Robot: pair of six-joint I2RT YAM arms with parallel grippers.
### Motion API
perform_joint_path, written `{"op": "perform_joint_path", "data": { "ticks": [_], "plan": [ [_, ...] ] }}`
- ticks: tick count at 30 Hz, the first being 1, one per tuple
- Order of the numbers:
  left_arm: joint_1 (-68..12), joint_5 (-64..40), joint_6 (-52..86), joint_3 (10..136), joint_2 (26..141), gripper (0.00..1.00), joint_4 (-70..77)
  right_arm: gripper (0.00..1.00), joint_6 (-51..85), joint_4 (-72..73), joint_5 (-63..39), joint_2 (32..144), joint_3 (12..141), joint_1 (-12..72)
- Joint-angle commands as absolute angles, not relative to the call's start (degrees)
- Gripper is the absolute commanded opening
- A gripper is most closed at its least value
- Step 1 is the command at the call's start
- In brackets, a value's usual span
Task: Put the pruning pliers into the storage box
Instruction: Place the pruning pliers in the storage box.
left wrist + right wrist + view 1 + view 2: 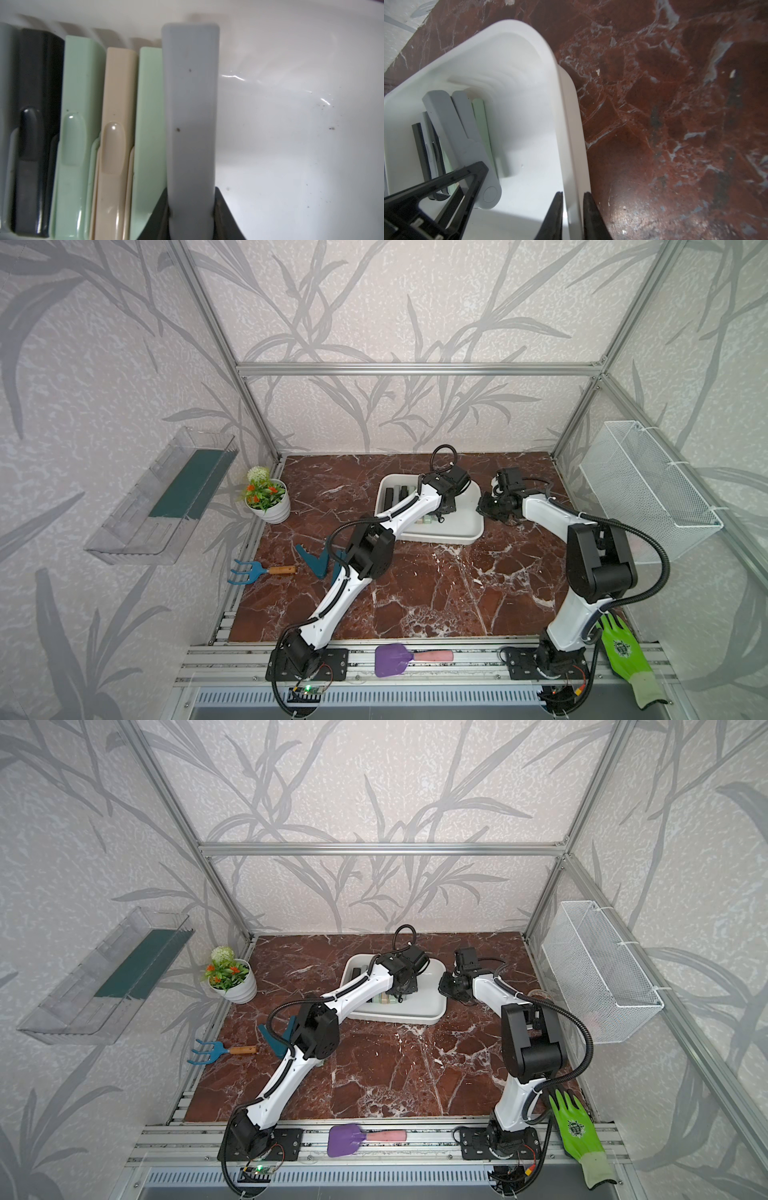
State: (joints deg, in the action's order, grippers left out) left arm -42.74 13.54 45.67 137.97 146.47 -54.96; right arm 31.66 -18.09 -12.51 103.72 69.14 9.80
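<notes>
Left gripper (191,212) clutched grey pliers (191,104) in the storage box (291,145), right gripper (572,207) pinching its rim; tilted release could topple packed pliers (81,124) alongside.

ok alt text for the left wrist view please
The left pincer grips a slim grey bar-like pruning plier inside the shallow white plastic storage box, beside a row of black, pale green and beige pliers lying side by side.

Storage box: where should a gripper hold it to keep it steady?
The storage box's thin upright wall nearest the right arm, from above, straddling the rolled rim; the pliers crowd the opposite end. The right gripper pinches there.
</notes>
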Motion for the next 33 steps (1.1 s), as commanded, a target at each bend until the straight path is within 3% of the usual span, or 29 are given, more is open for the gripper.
{"op": "perform_joint_path", "data": {
  "ticks": [1, 6, 18, 33],
  "plan": [
    [-42.4, 17.0, 47.0, 139.0, 147.0, 0.14, -58.0, 0.2, 32.1, -17.6, -13.1, 101.2, 68.5, 10.1],
    [-42.1, 17.2, 46.3, 138.4, 146.9, 0.16, -57.7, 0.2, 32.2, -17.3, -13.1, 101.3, 68.6, 10.1],
    [-42.1, 16.7, 43.1, 137.9, 147.5, 0.34, -55.7, 0.2, 32.4, -16.9, -12.8, 101.7, 68.7, 10.1],
    [-42.6, 17.8, 40.4, 138.2, 146.5, 0.38, -54.8, 0.2, 32.2, -16.9, -12.9, 101.7, 68.7, 10.1]
  ]
}}
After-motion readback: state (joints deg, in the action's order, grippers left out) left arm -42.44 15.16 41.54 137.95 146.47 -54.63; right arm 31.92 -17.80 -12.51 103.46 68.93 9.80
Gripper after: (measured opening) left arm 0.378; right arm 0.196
